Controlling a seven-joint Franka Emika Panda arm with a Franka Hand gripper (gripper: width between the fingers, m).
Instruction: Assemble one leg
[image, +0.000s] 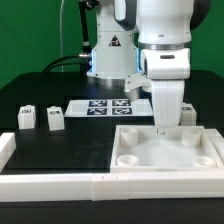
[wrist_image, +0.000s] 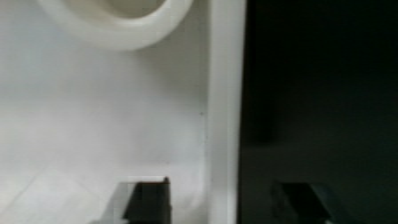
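Two legs, small white blocks with black-and-white tags, stand on the black table at the exterior view's left: one leg (image: 27, 118) and a second leg (image: 53, 120) beside it. My gripper (image: 165, 127) is far from both. It hangs over the far rim of the large white tray-like piece (image: 130, 135). In the wrist view my gripper (wrist_image: 222, 203) is open. Its dark fingers (wrist_image: 146, 202) straddle the tray's rim (wrist_image: 224, 110) without touching it. One finger is over the white tray and the other over the black table. A round corner socket (wrist_image: 118, 22) shows beyond. No leg is held.
The marker board (image: 105, 105) lies behind the tray. Long white border bars (image: 60, 185) run along the front and at the exterior view's left (image: 5, 150). A small white block (image: 187, 115) stands just to the exterior view's right of my gripper. The robot base (image: 110, 50) is behind.
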